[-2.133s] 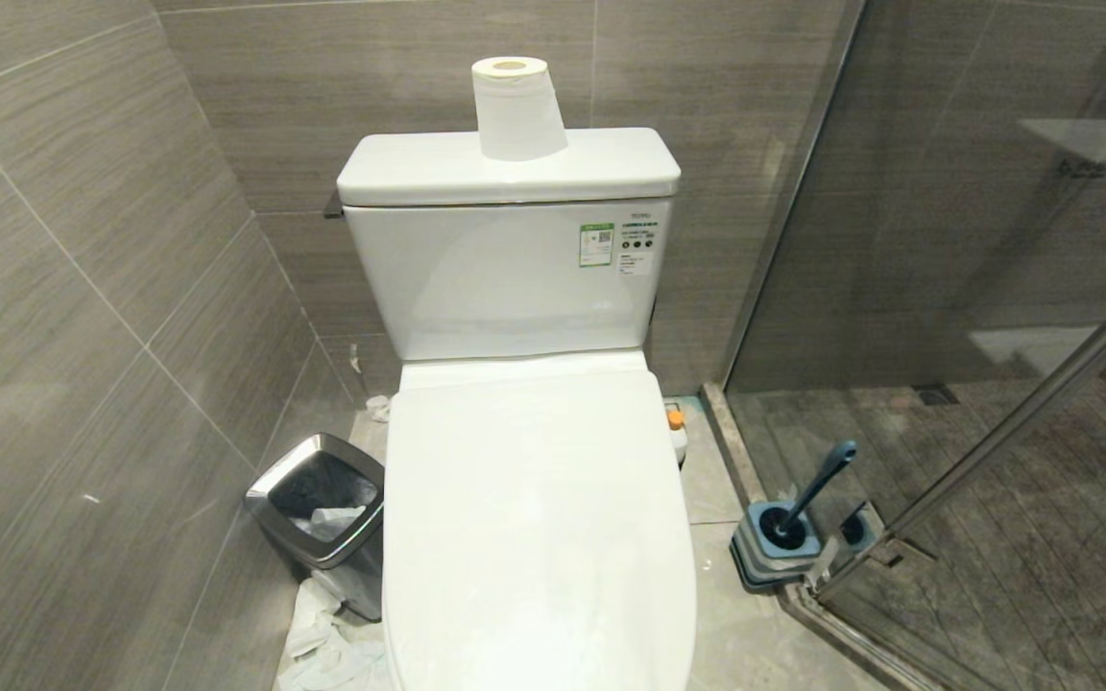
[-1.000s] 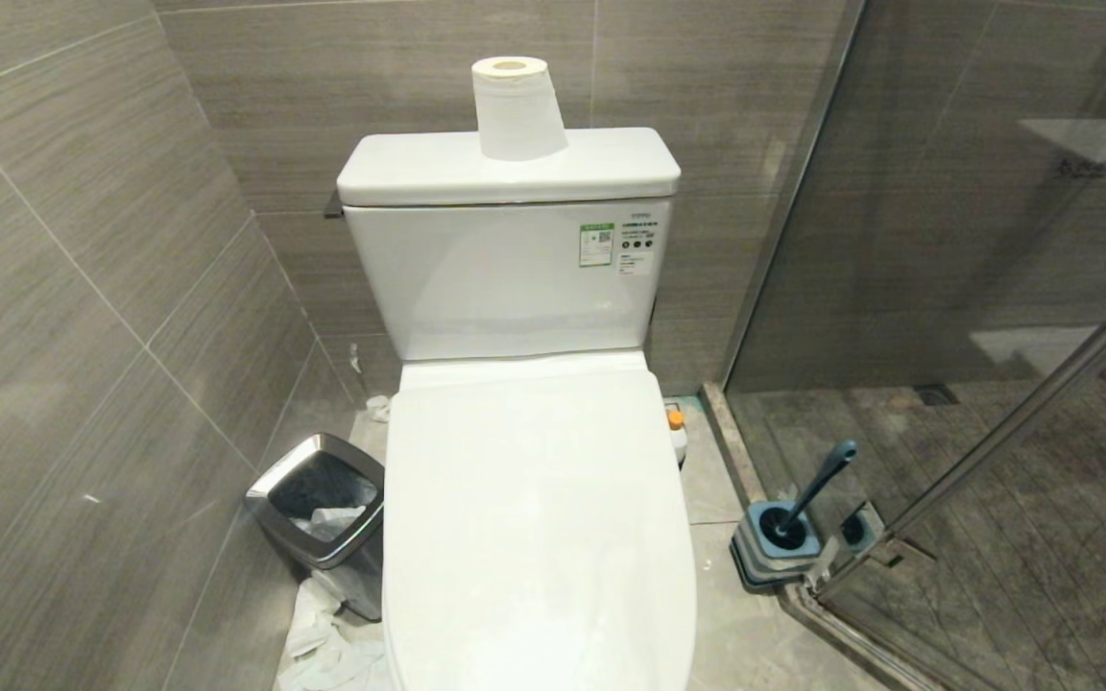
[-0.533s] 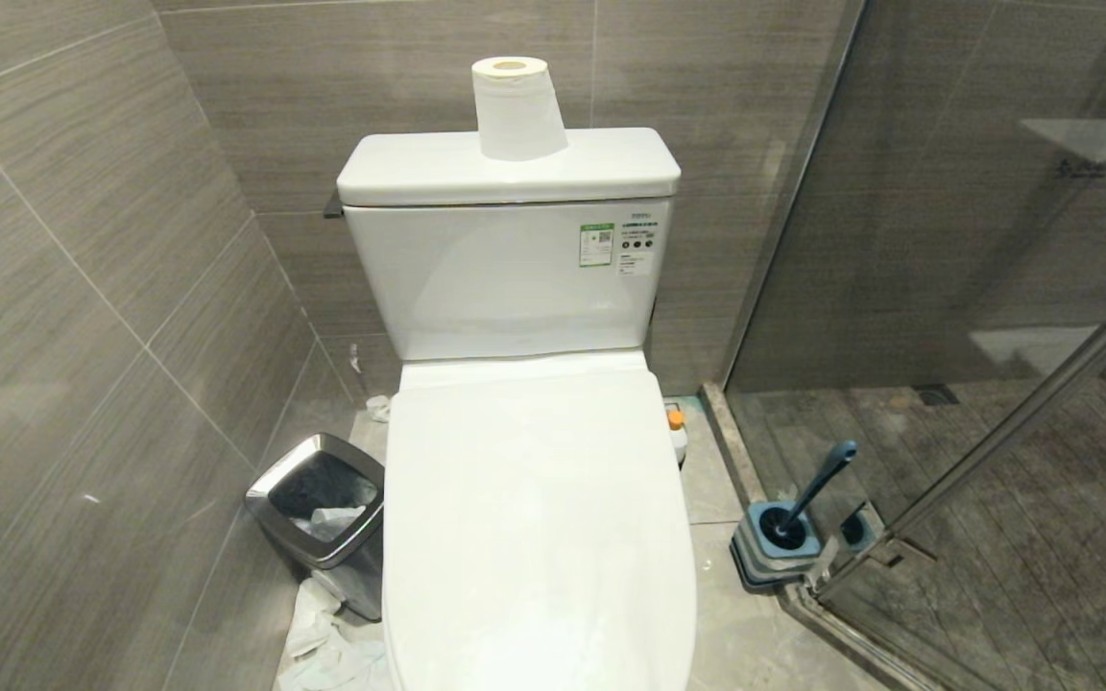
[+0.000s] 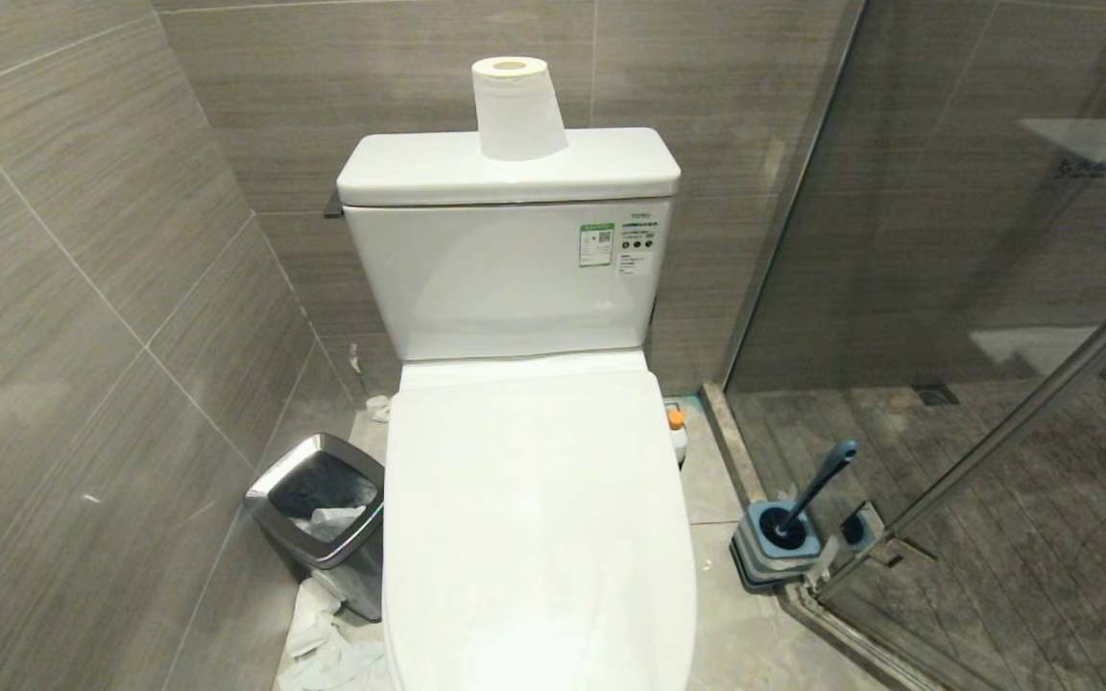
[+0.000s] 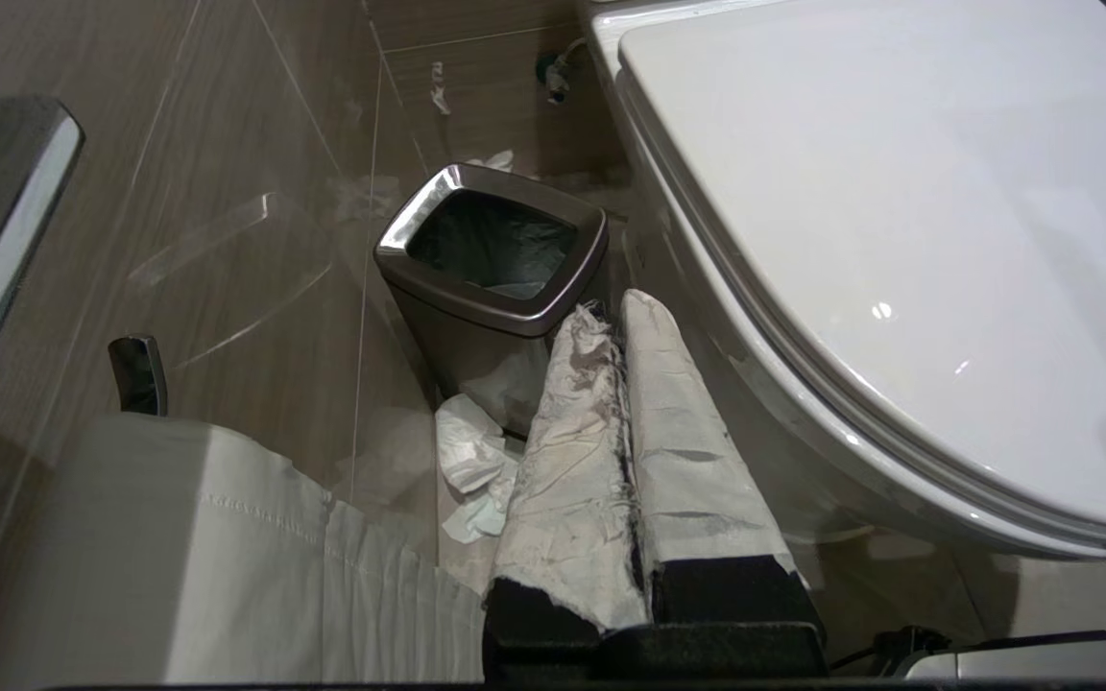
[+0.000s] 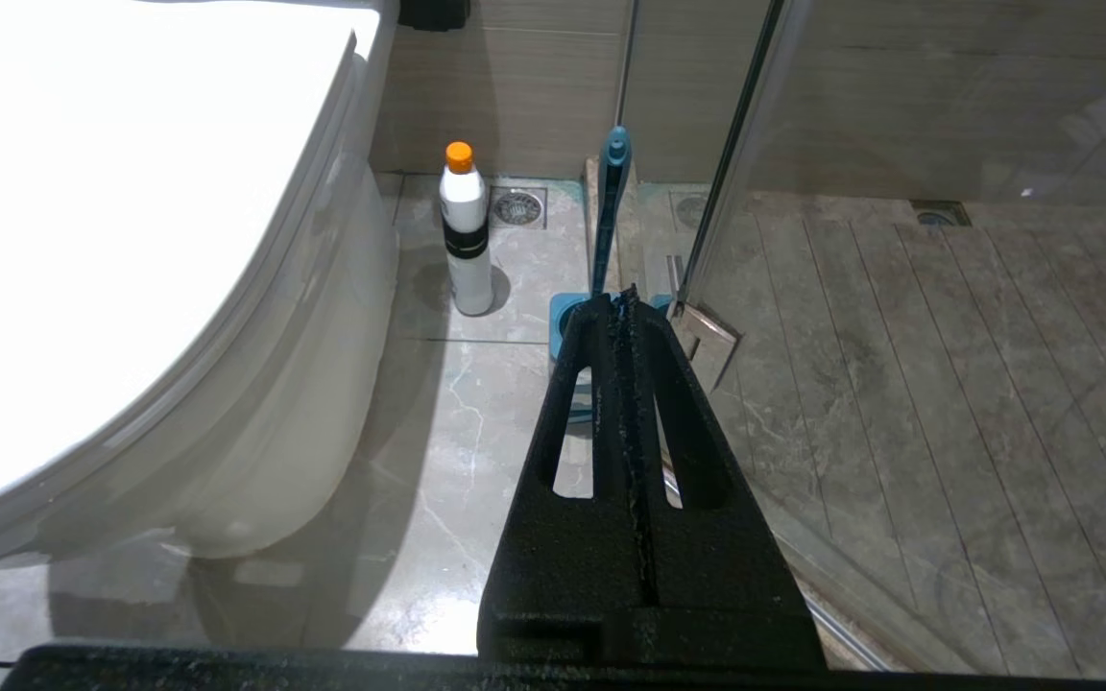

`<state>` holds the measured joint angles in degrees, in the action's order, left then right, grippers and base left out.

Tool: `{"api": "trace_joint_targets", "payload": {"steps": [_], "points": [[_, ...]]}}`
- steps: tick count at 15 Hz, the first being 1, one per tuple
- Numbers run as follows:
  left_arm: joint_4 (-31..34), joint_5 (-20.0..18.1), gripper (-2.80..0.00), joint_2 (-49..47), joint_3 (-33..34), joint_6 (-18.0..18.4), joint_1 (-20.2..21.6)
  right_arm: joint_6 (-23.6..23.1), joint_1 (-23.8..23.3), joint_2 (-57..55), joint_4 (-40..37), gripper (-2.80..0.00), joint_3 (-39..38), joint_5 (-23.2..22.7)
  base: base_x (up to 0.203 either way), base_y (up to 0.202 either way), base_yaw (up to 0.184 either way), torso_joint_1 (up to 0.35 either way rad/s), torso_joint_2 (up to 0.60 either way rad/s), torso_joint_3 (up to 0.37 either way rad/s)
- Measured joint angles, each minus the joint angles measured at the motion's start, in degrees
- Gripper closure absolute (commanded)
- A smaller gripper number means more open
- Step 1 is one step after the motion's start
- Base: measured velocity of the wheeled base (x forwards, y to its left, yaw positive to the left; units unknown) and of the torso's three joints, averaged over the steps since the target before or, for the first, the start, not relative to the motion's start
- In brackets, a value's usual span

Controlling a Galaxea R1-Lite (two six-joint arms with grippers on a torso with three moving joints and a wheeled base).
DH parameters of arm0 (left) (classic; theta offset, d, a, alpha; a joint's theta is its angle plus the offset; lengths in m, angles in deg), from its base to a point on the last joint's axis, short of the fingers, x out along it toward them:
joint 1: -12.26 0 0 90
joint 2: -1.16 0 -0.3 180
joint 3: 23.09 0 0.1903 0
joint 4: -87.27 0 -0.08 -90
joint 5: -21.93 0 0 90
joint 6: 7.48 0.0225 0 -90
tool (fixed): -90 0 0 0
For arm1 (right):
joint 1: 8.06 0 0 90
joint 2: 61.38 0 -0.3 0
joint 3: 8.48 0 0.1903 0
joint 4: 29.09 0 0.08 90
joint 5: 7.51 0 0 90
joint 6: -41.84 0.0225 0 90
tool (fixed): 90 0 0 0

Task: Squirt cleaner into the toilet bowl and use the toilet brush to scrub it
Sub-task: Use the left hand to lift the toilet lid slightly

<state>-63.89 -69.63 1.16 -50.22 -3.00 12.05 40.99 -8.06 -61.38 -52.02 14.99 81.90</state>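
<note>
Toilet bowl (image 4: 534, 537) lid down. Cleaner (image 6: 466, 230) upright on floor, right of bowl. Toilet brush (image 4: 817, 489) in holder (image 4: 772, 547) by glass door. Left pincer (image 5: 622, 317) clenched, empty, near waste bin (image 5: 491, 269); right pincer (image 6: 622, 302) clenched, empty.

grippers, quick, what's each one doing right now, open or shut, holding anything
Left gripper: fingers shut, empty, low beside the waste bin.
Right gripper: fingers shut, empty, aimed at the toilet brush.

I see a white toilet bowl (image 4: 534, 537), a white cleaner (image 6: 467, 240) with an orange cap and black band, a slate-blue toilet brush (image 4: 817, 489) at three o'clock, a steel waste bin (image 4: 323, 518) (black-lined) at nine, and grey streaked wall tiles (image 4: 83, 288).
</note>
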Motion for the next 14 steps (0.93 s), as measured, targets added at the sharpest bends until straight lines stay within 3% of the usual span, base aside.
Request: {"api": "trace_joint_targets", "payload": {"steps": [7, 14], "points": [[1.4, -0.8, 0.0, -7.8, -10.9, 1.5, 0.0, 0.0, 0.0, 0.0, 0.0, 0.0, 0.0, 0.0, 0.0, 0.0, 0.0, 0.0, 0.0, 0.0], [1.1, -0.6, 0.0, -28.1, -31.6, 4.5, 0.1, 0.0, 0.0, 0.0, 0.0, 0.0, 0.0, 0.0, 0.0, 0.0, 0.0, 0.0, 0.0, 0.0]]}}
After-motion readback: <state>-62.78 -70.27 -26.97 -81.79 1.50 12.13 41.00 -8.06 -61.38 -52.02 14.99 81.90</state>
